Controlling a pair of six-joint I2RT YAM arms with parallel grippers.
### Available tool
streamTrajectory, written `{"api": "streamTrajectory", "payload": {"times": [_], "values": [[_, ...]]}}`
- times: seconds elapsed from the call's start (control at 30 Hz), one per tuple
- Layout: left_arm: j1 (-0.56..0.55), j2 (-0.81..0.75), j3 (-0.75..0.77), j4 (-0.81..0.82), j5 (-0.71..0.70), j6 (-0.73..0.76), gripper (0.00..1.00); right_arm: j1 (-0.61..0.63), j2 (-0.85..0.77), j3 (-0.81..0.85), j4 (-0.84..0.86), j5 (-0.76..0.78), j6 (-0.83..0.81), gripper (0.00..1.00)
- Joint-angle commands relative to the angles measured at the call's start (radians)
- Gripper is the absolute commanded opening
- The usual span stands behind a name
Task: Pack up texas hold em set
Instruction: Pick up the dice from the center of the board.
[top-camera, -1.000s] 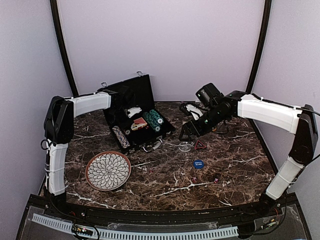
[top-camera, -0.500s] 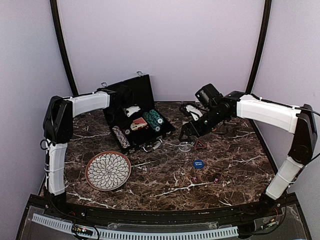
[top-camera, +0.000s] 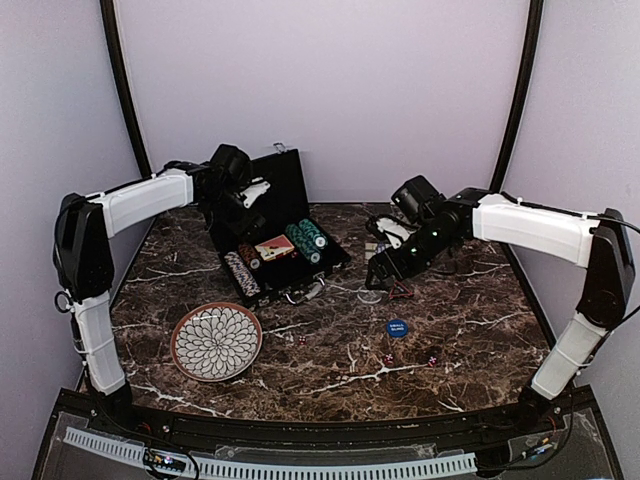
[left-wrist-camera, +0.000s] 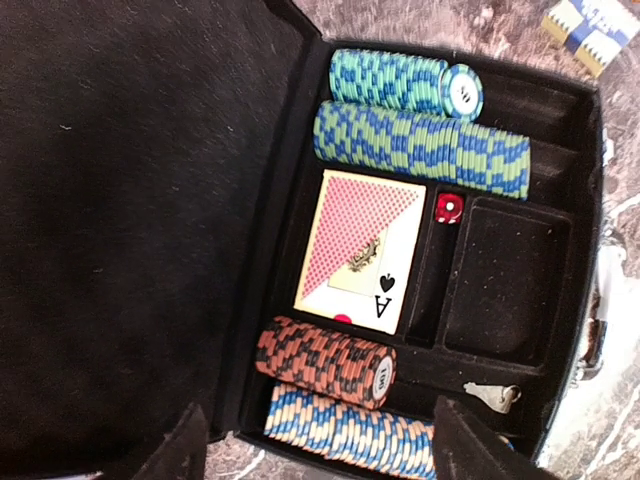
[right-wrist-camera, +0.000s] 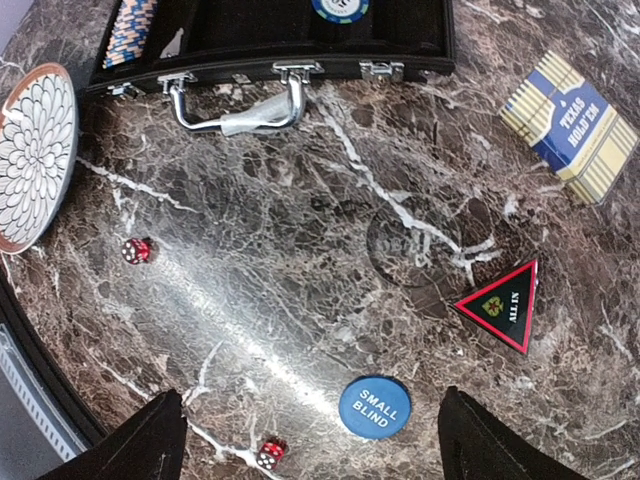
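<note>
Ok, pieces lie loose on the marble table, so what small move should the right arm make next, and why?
Probably lower the right gripper onto the round blue SMALL BLIND button: its jaws stand open above the table, that button lies almost between them, and the black hard briefcase is open to receive it.

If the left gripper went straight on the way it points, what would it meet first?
Likely the orange-and-black chip row in the case, dead ahead of the left gripper; depth is unclear, so possibly the card deck.
</note>
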Motion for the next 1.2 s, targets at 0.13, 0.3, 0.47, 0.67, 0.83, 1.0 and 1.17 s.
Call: {"api": "streamTrajectory", "payload": {"times": [0.13,0.3,0.47,0.67,0.83,1.0,1.17], "values": [[0.007,-0.155,-0.059,-0.002,0.051,-0.187,0.88,-0.007,-0.022,-0.081,-0.039,0.106,0.043,0.88],[0.007,-0.228,-0.11,0.024,0.15,-0.28,0.9,-0.006,-0.011,-0.125,-0.035,0.149,0.071,0.89],[0.007,-0.307,-0.195,0.084,0.268,-0.355,0.9,-0.012,0.05,-0.103,-0.027,0.207,0.078,0.92],[0.005,-0.409,-0.33,0.209,0.311,-0.387,0.91,-0.043,0.127,-0.048,-0.034,0.256,0.062,0.98],[0.005,-0.465,-0.428,0.325,0.318,-0.424,0.92,-0.051,0.177,0.002,-0.052,0.277,0.043,0.98],[0.005,-0.462,-0.475,0.373,0.373,-0.48,0.92,-0.051,0.211,0.037,-0.085,0.267,0.04,0.98],[0.002,-0.456,-0.515,0.41,0.42,-0.525,0.92,-0.051,0.188,0.01,-0.086,0.22,0.051,0.99]]}}
